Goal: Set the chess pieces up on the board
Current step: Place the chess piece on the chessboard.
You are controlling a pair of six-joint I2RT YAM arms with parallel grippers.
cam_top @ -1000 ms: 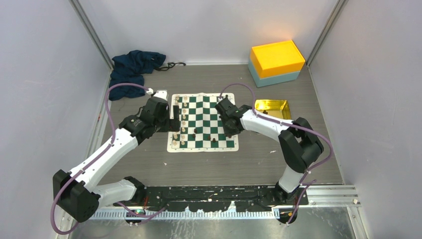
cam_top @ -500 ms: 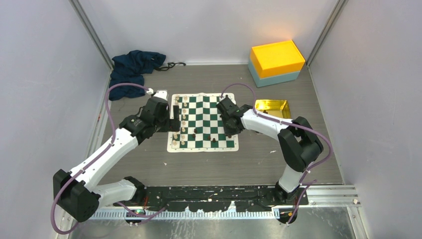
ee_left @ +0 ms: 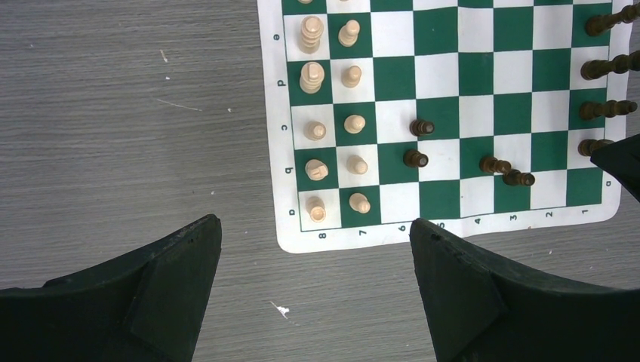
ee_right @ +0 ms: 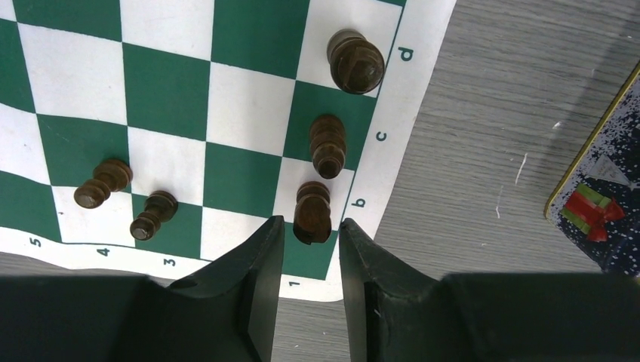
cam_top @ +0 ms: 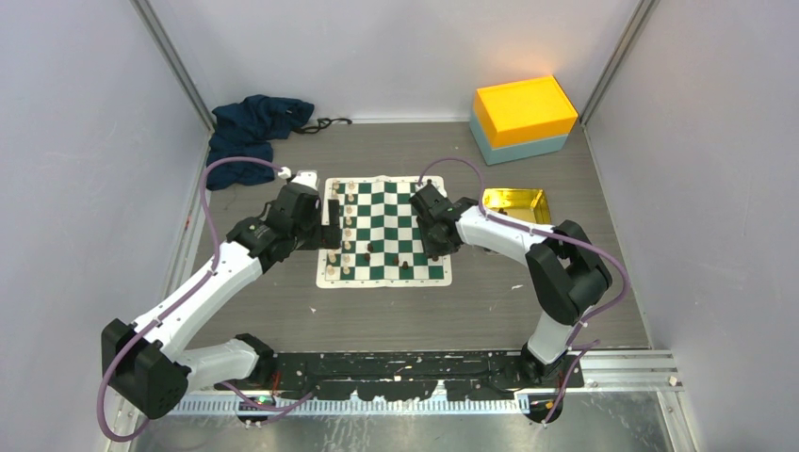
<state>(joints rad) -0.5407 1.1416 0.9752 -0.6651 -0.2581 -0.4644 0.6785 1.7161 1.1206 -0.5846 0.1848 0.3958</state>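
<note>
**Right fingers bracketing a dark piece at the board's edge**

Your right gripper (ee_right: 309, 226) sits low over the right edge of the board (cam_top: 382, 231). Its fingers (ee_right: 253, 286) are slightly parted, one on each side of a dark piece (ee_right: 312, 213) in the row lettered b. A sliver of board shows on both sides of the piece, so the fingers flank it without pinching. Two more dark pieces (ee_right: 328, 145) stand just beyond it in rows c and d, and two small ones stand apart to the left.

Your left gripper (cam_top: 325, 231) hangs at the board's left edge. Its fingertips (ee_left: 198, 234) are spread wide and hold nothing. Below it, cream pieces (ee_left: 332, 143) fill two columns. Four dark ones stand loose mid-board.

The board lies flat in the middle of the table (cam_top: 471, 301). The gold tray (cam_top: 514, 204) rests just to its right, and you cannot tell what is in it. The box (cam_top: 523, 118), orange over teal, stands closed at the far right corner.
</note>
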